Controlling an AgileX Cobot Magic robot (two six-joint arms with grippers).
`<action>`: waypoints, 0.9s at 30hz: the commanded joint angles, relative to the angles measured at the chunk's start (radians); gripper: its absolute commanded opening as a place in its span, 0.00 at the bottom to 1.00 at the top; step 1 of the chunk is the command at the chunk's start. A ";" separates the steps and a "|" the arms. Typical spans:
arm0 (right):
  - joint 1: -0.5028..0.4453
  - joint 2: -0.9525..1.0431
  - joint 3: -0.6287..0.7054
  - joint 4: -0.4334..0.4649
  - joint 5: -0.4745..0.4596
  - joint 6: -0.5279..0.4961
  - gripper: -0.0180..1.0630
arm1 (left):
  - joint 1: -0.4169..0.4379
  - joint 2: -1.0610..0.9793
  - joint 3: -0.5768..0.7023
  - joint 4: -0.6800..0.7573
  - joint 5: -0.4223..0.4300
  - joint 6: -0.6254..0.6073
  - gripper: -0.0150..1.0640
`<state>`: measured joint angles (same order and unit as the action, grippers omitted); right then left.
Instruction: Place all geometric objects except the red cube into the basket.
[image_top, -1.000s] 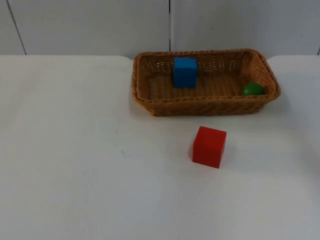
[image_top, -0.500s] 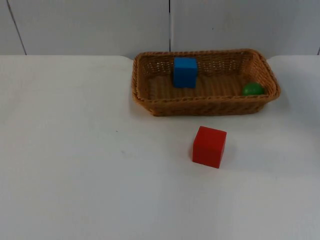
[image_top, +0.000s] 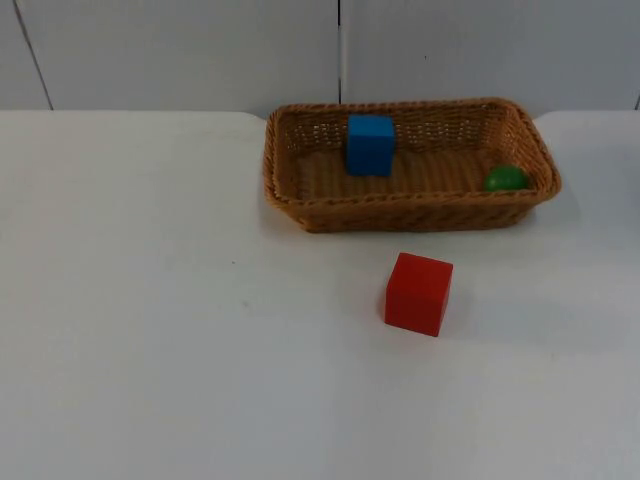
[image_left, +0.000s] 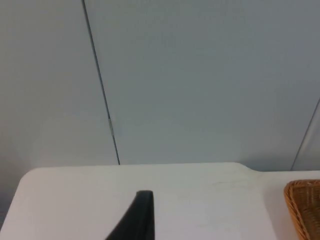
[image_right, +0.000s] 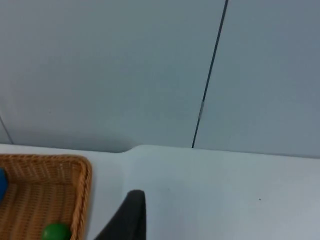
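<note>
The left pincer (image_left: 142, 215) shows as one black fingertip over the white counter (image_left: 200, 200), facing the grey wall (image_left: 200, 80); whether it is released or clenched I cannot tell. A piece of the basket (image_left: 302, 207) rim lies off to that fingertip's side, apart from it.

The right pincer (image_right: 131, 215) likewise shows a single black fingertip above the counter, pointed at the wall, and its state cannot be told either. Just beside that fingertip is the basket's corner, with the green ball (image_right: 55, 232) inside it against the wicker wall and a sliver of the blue cube (image_right: 2, 182) at the far side.

From the top view, the basket (image_top: 410, 212) sits at the back of the counter, close to the wall. The blue cube (image_top: 370, 145) stands upright inside it, near the back wall and left of the middle. The green ball (image_top: 506, 179) rests in the basket's front right corner, touching the rim. The red cube (image_top: 419, 293) stands on the bare counter in front of the basket, near it but not touching.
</note>
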<state>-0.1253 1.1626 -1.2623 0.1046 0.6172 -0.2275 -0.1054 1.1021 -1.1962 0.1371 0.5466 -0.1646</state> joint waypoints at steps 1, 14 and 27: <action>-0.002 -0.069 0.051 0.007 -0.038 -0.008 0.98 | 0.002 -0.026 0.005 -0.002 0.004 -0.007 0.99; -0.002 -0.516 0.196 0.004 0.069 0.002 0.98 | 0.002 -0.378 0.005 -0.003 0.086 0.105 0.99; -0.002 -0.893 0.198 0.004 0.136 -0.026 0.98 | 0.148 -0.890 0.005 -0.040 0.228 0.216 0.99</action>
<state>-0.1253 0.3143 -1.0677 0.1086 0.7429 -0.2393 -0.0080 0.2697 -1.1939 0.1271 0.7623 0.0281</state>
